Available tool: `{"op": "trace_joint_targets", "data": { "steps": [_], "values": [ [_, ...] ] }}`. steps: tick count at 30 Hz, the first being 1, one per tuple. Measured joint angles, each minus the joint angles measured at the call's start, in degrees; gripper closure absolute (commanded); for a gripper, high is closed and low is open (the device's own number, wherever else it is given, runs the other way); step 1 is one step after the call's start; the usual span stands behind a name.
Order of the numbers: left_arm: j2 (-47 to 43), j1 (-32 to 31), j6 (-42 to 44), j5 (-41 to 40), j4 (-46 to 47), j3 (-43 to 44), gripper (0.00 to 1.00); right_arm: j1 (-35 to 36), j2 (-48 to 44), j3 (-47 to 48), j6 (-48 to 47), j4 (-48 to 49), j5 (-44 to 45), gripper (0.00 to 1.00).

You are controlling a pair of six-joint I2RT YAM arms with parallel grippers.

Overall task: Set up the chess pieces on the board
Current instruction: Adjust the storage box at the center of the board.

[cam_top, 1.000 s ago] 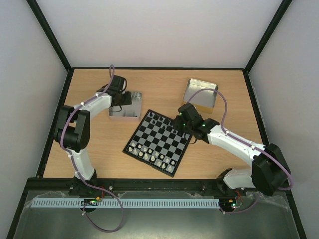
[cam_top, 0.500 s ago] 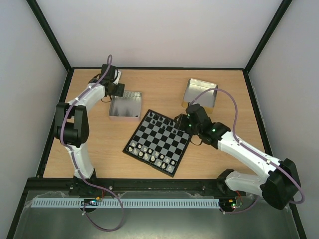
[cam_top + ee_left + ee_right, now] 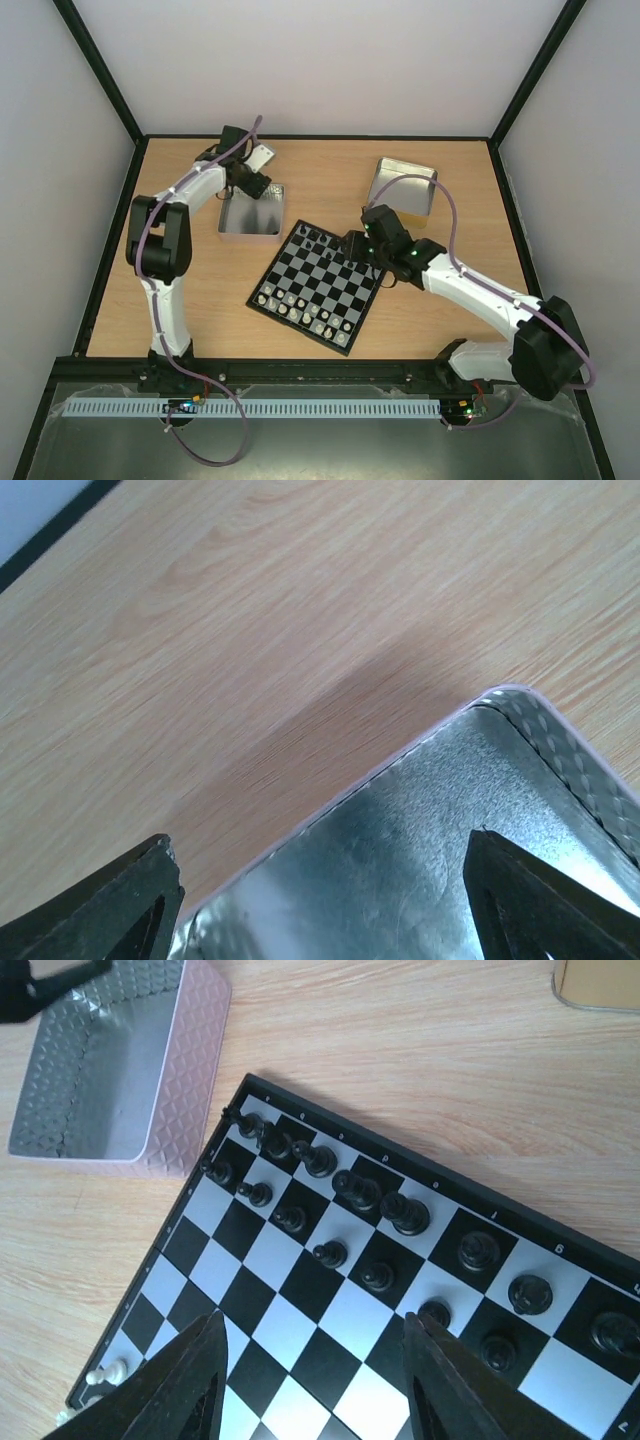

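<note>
The board (image 3: 318,287) lies tilted at the table's middle, also in the right wrist view (image 3: 300,1310). Several black chess pieces (image 3: 350,1188) stand in two rows along its far edge (image 3: 318,240); pale pieces line its near edge. My right gripper (image 3: 315,1360) is open and empty, hovering above the board's far right part (image 3: 358,243), a black pawn (image 3: 434,1311) beside its right finger. My left gripper (image 3: 325,890) is open and empty, over the far rim of a metal tray (image 3: 440,830), which also shows in the top view (image 3: 250,212).
A second shiny metal tray (image 3: 403,187) stands at the back right, its corner also in the right wrist view (image 3: 598,985). The left tray (image 3: 110,1070) sits just left of the board's far corner. Black frame rails edge the table (image 3: 180,290).
My left gripper swung from just behind the left tray's left end rightward to its far rim. My right gripper shifted slightly left over the board's far right part.
</note>
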Motion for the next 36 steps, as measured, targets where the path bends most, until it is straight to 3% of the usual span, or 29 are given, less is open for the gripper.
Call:
{"op": "trace_joint_targets", "data": {
  "steps": [11,16,19,24,31,36],
  "values": [
    [10.54,-0.55,10.23,-0.33,-8.02,11.54,0.24,-5.68,12.22,9.49,-1.01,2.56,1.68,0.57],
    [11.02,0.07,12.74,0.63,-10.91,13.68,0.43,-8.59,19.71,14.62,-1.27,1.46,2.67,0.58],
    [11.74,0.50,13.22,1.97,-11.45,14.16,0.48,-10.23,22.93,17.33,-2.10,-0.74,3.65,0.59],
    [13.16,1.53,13.46,4.13,-12.24,14.16,0.47,-11.65,27.80,23.82,-2.99,-4.94,4.76,0.59],
    [14.56,3.08,13.42,4.44,-11.98,15.26,0.71,-11.72,33.35,32.11,-3.52,-8.96,4.72,0.60],
    [14.49,4.15,11.91,3.30,-10.67,14.62,0.80,-11.74,34.42,33.77,-3.48,-11.30,4.96,0.61]
  ]
}}
